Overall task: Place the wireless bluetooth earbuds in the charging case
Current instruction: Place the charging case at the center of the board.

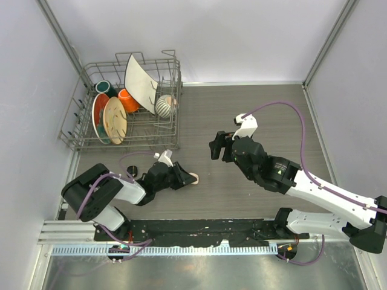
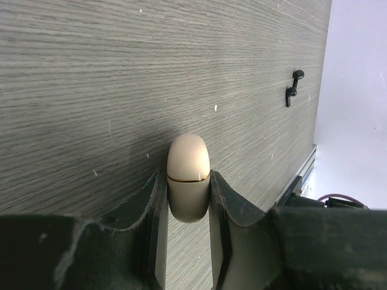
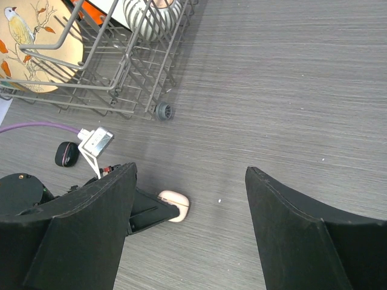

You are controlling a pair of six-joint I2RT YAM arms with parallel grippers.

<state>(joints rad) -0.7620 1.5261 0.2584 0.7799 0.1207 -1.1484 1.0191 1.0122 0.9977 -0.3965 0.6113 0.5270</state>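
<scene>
The cream case (image 2: 188, 181) rests on the table (image 2: 91, 90). Its lid is closed along a gold seam, and the left gripper (image 1: 185, 177) has its jaws clamped on the case's two sides.

Only the left wrist view shows the earbuds (image 2: 294, 86). Two black ones lie close together on bare wood, well beyond the case and near the table's edge. The top view is too coarse to pick them out, and where the cream pair is cannot be told.

The top and right wrist views add a black case (image 1: 133, 170), which the left wrist view does not show. It lies closed on the table beside the left arm, between the arm and the rack (image 1: 75, 136).

The right gripper (image 3: 190, 172) hovers above the table to the right of the cream case, apart from it, with jaws spread wide and nothing between them.

The wire rack stands at the far left of the table. In it are:
- a large white plate (image 1: 140, 81) leaning tilted
- a cream bird plate (image 1: 115, 119) on edge
- a red-rimmed plate (image 1: 98, 112) just beside the bird plate
- an orange cup (image 1: 128, 100)
- a teal cup (image 1: 104, 88)
- a striped cup (image 1: 164, 106)
</scene>
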